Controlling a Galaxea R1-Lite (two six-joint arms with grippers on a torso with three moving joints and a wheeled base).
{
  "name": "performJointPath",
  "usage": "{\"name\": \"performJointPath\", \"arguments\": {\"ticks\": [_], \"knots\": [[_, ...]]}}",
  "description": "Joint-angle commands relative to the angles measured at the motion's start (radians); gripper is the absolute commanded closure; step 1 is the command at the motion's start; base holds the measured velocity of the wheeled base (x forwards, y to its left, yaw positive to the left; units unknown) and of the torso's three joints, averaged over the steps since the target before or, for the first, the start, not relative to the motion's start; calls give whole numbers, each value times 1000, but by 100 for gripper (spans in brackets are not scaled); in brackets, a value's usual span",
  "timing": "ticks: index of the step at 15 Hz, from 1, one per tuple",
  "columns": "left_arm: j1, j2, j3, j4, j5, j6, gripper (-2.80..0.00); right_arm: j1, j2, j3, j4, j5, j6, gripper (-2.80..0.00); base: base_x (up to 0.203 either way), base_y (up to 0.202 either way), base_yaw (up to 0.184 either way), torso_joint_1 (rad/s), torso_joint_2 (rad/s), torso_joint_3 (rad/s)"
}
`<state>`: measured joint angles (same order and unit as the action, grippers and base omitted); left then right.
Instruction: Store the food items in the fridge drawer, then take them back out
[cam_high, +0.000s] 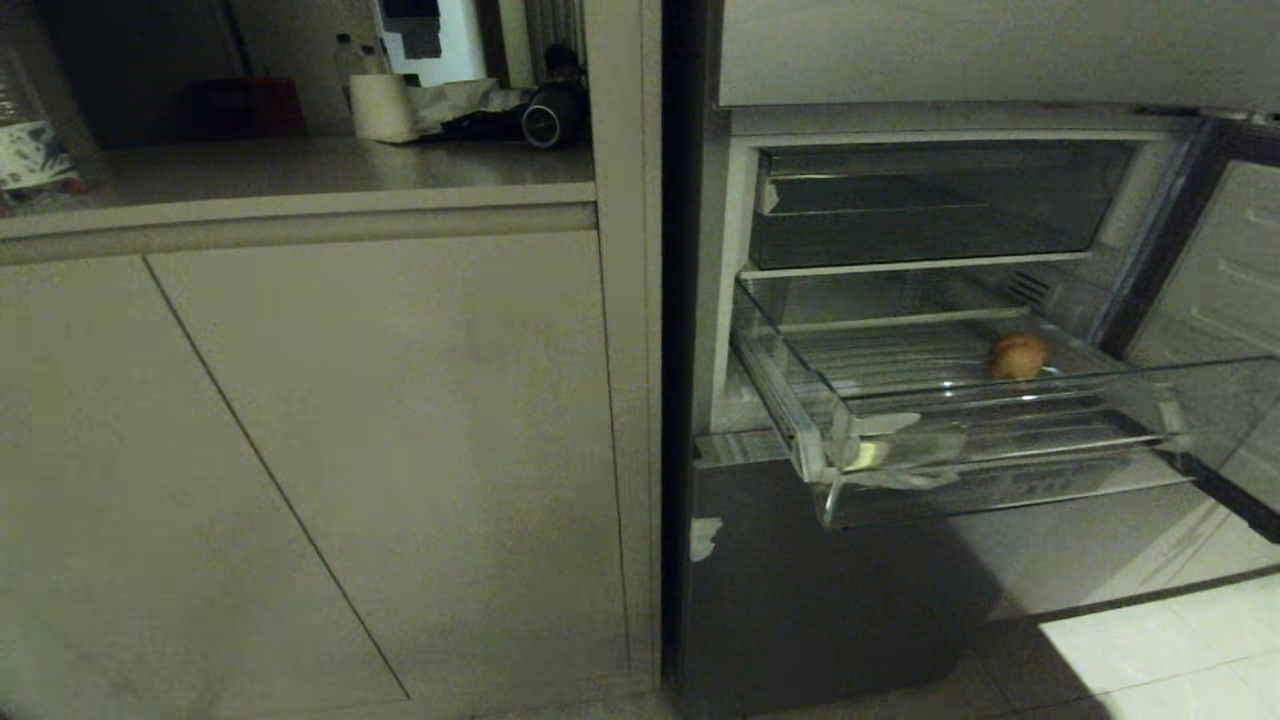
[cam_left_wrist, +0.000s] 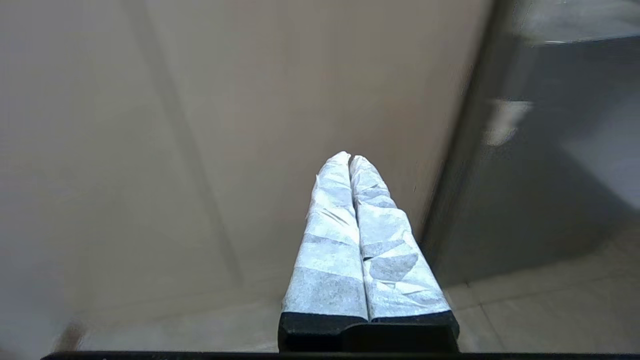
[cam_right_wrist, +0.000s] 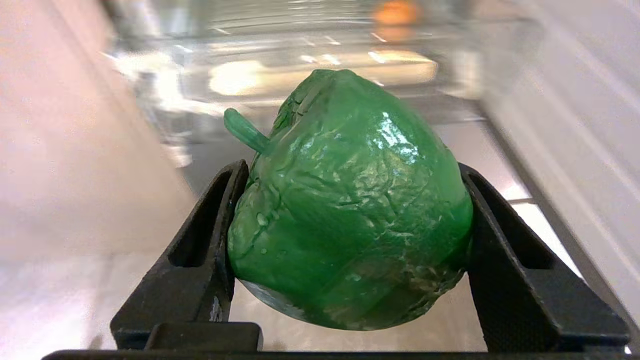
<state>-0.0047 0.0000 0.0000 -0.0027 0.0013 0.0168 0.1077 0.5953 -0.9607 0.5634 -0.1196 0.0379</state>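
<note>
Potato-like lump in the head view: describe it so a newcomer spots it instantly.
Find the open fridge right of the beige cabinets. Its pulled-out clear fridge drawer has a ribbed floor; the small round tan-brown lump sits there toward the right, the only item in it.

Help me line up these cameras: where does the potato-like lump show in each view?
Head view: potato-like lump on the ribbed floor of the open fridge drawer, right of centre.
Left wrist view: not in it.
Right wrist view: blurred orange spot at the top edge.
Shared landmark: the drawer.
</note>
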Motion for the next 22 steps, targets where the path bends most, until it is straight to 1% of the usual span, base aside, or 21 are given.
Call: {"name": "performJointPath", "arguments": {"ticks": [1,5,14,17,18,19,21,22], "knots": [[0,2,0,0,0,0,0,1,-133,82,-2,2,-2,0,-2,5,-142,2,1,2],[0,2,0,0,0,0,0,1,-138,146,-56,2,-3,0,0,9,-178,1,0,4],[0,2,0,0,0,0,0,1,-152,152,-57,-3,-1,0,0,9,-177,2,2,3],[0,2,0,0,0,0,0,1,-157,174,-64,-12,-11,0,-1,9,-174,2,2,3],[0,2,0,0,0,0,0,1,-162,195,-73,-41,-43,0,2,4,-142,3,-1,1],[0,2,0,0,0,0,0,1,-160,214,-89,-98,-61,0,0,5,-110,7,11,2],[0,2,0,0,0,0,0,0,-104,223,-126,-263,-59,0,0,2,-31,1,1,1],[0,2,0,0,0,0,0,0,-57,215,-135,-343,-39,0,0,0,0,0,0,0]]}}
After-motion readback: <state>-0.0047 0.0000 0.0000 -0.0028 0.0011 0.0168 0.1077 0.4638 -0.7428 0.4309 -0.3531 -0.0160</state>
